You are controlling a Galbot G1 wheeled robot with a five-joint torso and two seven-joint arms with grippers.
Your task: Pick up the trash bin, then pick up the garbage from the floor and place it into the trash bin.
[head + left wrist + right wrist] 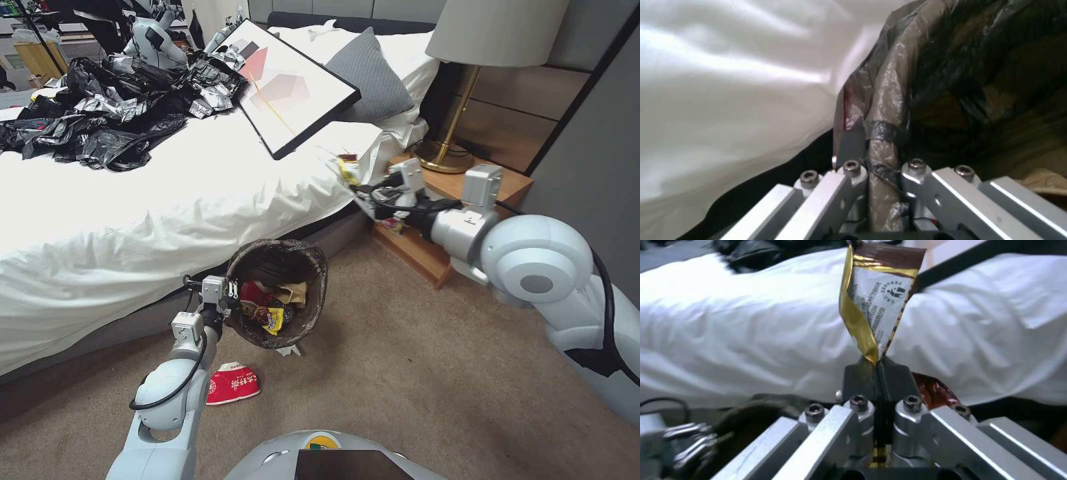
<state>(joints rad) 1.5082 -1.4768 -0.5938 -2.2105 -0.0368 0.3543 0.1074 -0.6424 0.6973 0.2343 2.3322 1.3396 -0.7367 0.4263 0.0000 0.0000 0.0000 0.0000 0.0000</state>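
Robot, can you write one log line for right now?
left gripper: holds dark bag-lined bin | right gripper: holds gold wrapper | red-white packet: floor

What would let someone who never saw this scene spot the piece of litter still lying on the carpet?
Start at the white bed, then drop to the trash bin that the left gripper holds by its rim. On the beige carpet just below the bin lies a crumpled red-and-white packet. It rests loose on the floor, while the gold wrapper is pinched in the right gripper.

The left claw [230, 300] is raised at mid-height with its arm bent upward, fingers clamped. The right claw [363, 193] reaches forward on an outstretched arm, fingers [862, 375] pinched together.
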